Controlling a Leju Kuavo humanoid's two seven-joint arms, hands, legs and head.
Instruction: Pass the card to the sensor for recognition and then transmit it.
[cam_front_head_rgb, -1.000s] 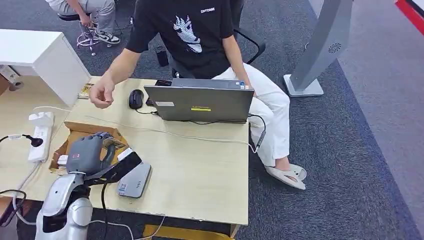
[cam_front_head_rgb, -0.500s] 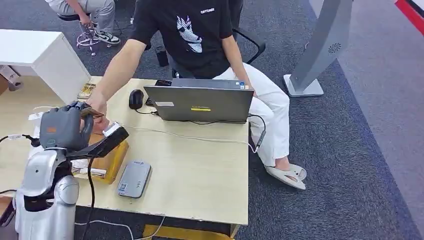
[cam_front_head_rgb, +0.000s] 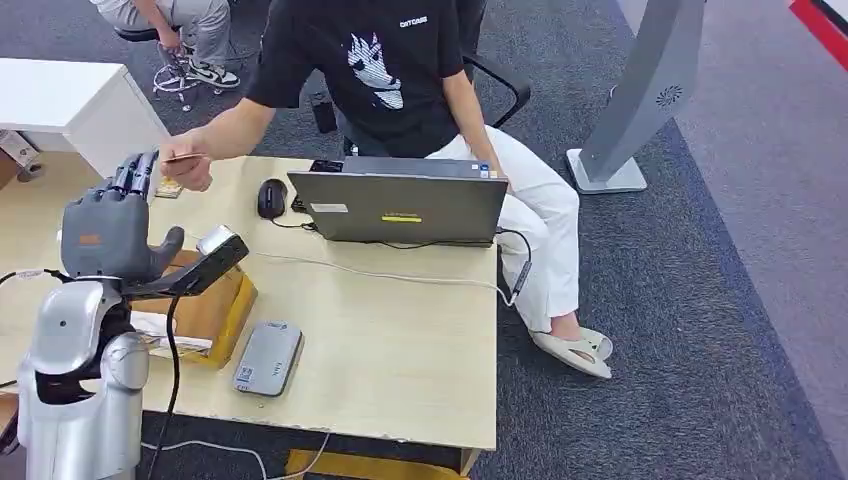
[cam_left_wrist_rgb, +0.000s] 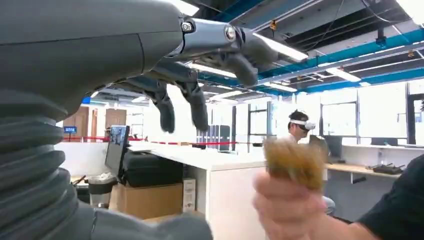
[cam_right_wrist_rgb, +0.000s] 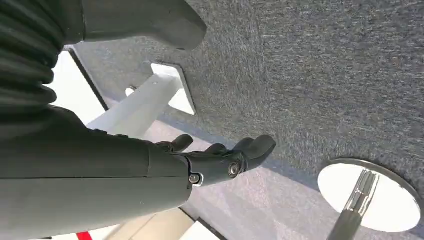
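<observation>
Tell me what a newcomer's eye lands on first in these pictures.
First, the handover at the table's far left corner: the robot's raised left hand, fingers spread and holding nothing, next to the person's hand pinching the card. Next, the open grey laptop mid-table in front of the seated person, and the flat grey sensor lying near the table's front edge beside a cardboard box.

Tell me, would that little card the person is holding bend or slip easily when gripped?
The card looks thin and flat, so it is probably light and fairly stiff. The person's hand pinches it by one edge, suggesting a smooth card could slip from a loose grip.
</observation>
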